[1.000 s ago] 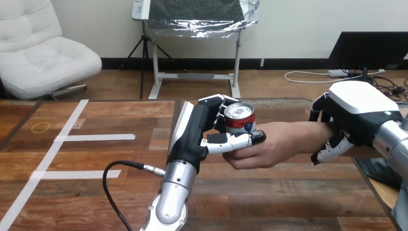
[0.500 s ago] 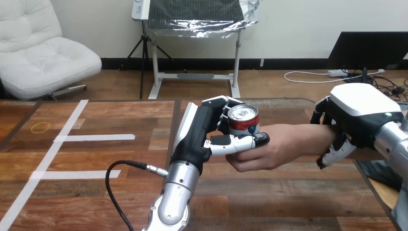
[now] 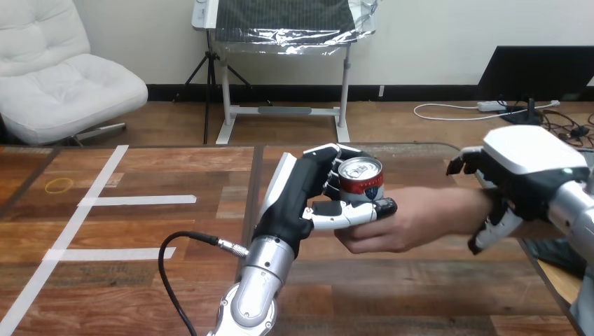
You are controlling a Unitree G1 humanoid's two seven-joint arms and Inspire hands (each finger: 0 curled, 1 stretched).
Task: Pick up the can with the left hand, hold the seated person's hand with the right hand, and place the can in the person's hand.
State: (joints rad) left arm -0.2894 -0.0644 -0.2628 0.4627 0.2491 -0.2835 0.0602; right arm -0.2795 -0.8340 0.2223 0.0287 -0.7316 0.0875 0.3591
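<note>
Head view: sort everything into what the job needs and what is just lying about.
Job: can; left hand gripping it; person's hand beneath it; right hand at the person's wrist.
Lying about: white tape strips; yellow ring mark on the table.

Centre: can (image 3: 361, 178) in left hand (image 3: 301, 199), above table (image 3: 140, 231) | person's hand (image 3: 399, 224) just right, lower | right hand (image 3: 522, 175) round the wrist (image 3: 471, 210), far right

Wooden table (image 3: 140, 294) with white tape strips (image 3: 136, 200) and a yellow ring (image 3: 59, 185)
</note>
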